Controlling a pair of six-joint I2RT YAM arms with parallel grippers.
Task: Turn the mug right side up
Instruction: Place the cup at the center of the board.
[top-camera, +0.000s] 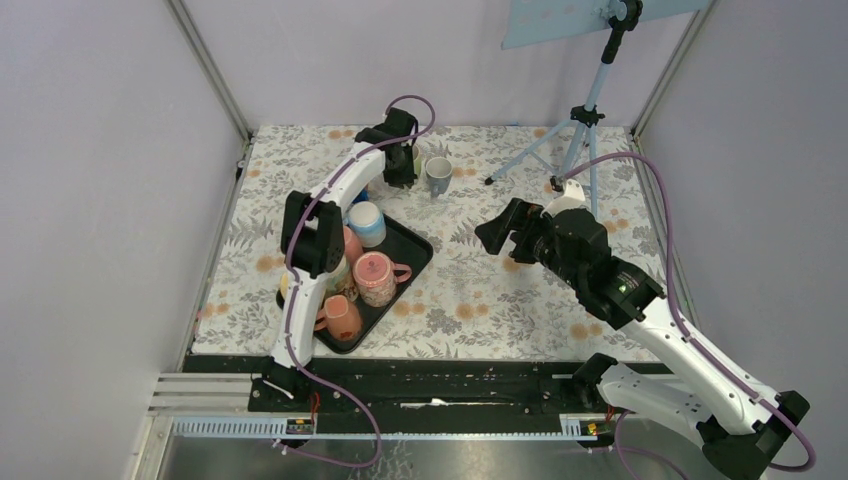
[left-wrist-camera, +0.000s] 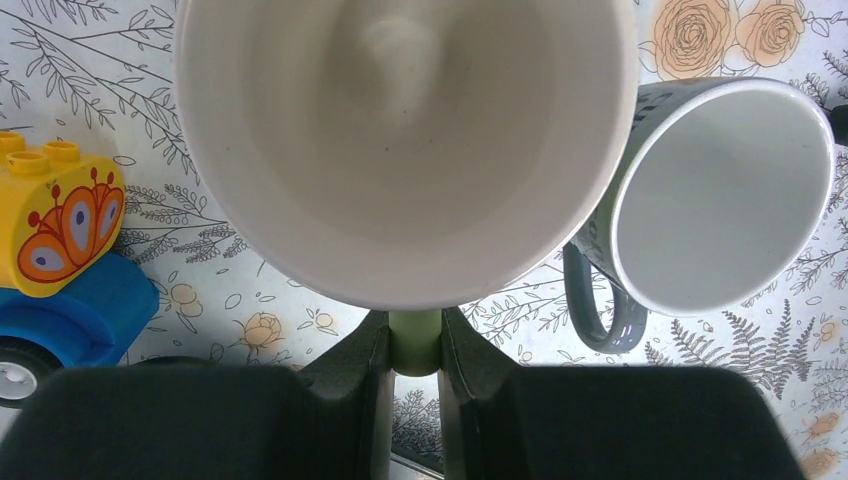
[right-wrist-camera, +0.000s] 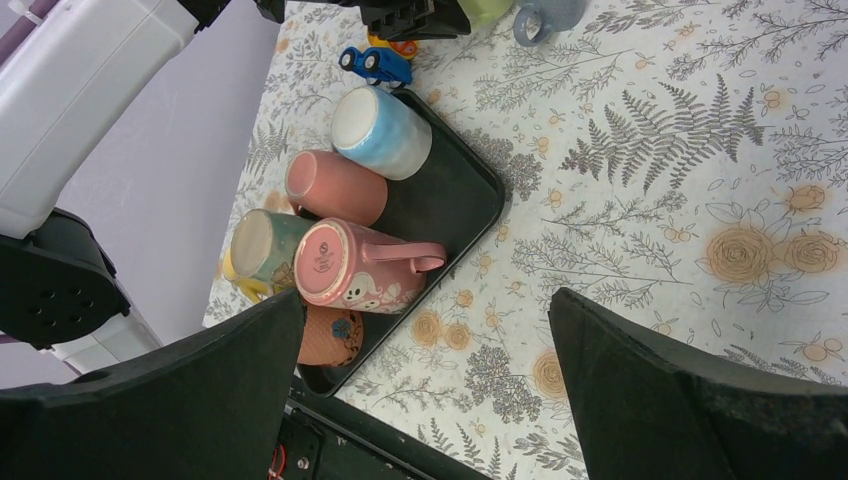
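— Left claw (left-wrist-camera: 414, 345), state?
— Closed on the handle (left-wrist-camera: 414, 358) of the green mug (left-wrist-camera: 400, 150), with the fingers (left-wrist-camera: 365, 350) pinching it from both sides. The mug's mouth faces straight up at the wrist camera, white interior showing.

— Mug location?
— Far part of the bench (top-camera: 480, 290), left of centre. No view shows whether its base touches the floral cloth, so I cannot tell.

— Neighbours, obstructions?
— A grey mug (left-wrist-camera: 720, 190) stands upright just to its right, handle turned toward the claw. The two rims overlap in the wrist view, so contact is not resolvable. A yellow-and-blue toy car (left-wrist-camera: 60, 250) sits near, on the left of that view.

— Further out?
— A black tray (top-camera: 415, 255) lies nearer the arm bases, packed with mugs. A blue-and-white mug (right-wrist-camera: 385, 130) is at its far end and a pink mug (right-wrist-camera: 355, 265) shows its base. A tripod (top-camera: 585, 120) stands at the far right of the bench.

— Right claw (right-wrist-camera: 425, 300)?
— Jaws spread wide, gripping nothing. It is held above mid-bench, well apart from the green mug.
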